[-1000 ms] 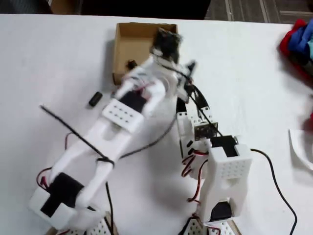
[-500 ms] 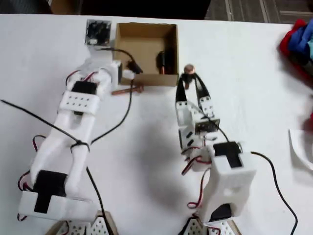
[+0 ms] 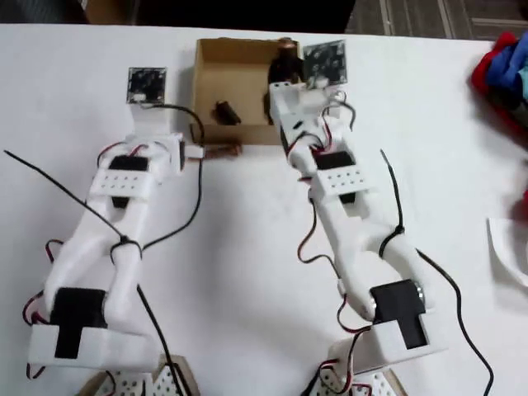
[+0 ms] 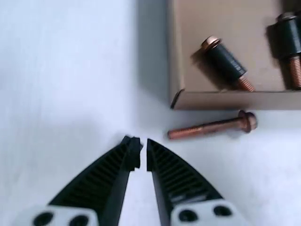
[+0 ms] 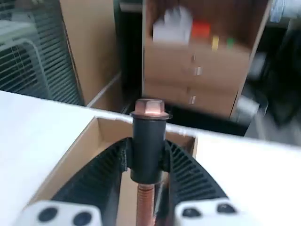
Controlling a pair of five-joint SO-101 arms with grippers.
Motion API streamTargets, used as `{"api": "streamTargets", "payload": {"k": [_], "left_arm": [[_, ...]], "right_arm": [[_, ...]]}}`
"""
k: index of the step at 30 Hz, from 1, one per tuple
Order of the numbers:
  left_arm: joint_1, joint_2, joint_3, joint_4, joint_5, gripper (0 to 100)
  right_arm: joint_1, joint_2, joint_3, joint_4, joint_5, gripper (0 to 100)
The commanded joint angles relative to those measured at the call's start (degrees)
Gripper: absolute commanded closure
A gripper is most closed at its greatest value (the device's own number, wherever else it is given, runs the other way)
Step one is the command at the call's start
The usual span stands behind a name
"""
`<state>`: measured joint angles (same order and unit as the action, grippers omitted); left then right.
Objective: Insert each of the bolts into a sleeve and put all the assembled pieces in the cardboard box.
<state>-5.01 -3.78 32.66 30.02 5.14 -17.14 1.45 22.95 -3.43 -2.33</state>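
Note:
My right gripper (image 5: 146,162) is shut on a copper bolt seated in a black sleeve (image 5: 146,141), holding it upright over the right side of the cardboard box (image 3: 206,78). In the high view this held piece (image 3: 285,64) is at the box's far right corner. Another assembled piece (image 4: 225,63) lies inside the box (image 4: 188,28). A further sleeved bolt (image 4: 289,42) shows there too; I cannot tell if it is the held one. A bare bolt (image 4: 211,126) lies on the table just outside the box's front wall. My left gripper (image 4: 139,150) is shut and empty, close beside that bolt.
Red and blue cloth (image 3: 503,66) lies at the table's far right edge, with a white curved object (image 3: 507,247) nearer the front. Black cables trail from both arms across the white table (image 3: 247,272).
The left arm has pulled back out of the box to its left front corner. The right arm has stretched forward, carrying its sleeved bolt from just right of the box to above it.

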Motion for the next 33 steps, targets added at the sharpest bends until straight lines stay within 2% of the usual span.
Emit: {"api": "streamTargets", "payload": {"k": [1,7,13,17,21,26,33], "left_arm": [[-0.5,-0.9,1.9,-3.5,0.4,95],[-0.5,-0.6,4.1,-8.2,0.4,95],[-0.8,-0.4,4.8,-8.4,0.4,95],[-0.8,-0.4,7.1,-12.4,0.4,95],[-0.8,-0.4,8.7,-15.6,0.4,95],[-0.8,-0.4,8.7,-15.6,0.4,95],[-0.8,-0.4,8.7,-15.6,0.4,95]], "right_arm": [[-0.8,1.3,-7.5,3.1,-10.5,97.9],[-0.8,16.4,-26.3,13.1,-8.7,97.9],[-0.8,35.6,-59.4,31.6,-8.7,98.0],[-0.8,48.7,-83.4,46.9,-8.7,98.0],[-1.2,60.9,-100.9,54.4,-8.6,98.0],[-2.3,69.6,-111.2,56.2,-8.6,98.0],[-2.9,72.3,-111.3,56.1,-8.6,98.0]]}}
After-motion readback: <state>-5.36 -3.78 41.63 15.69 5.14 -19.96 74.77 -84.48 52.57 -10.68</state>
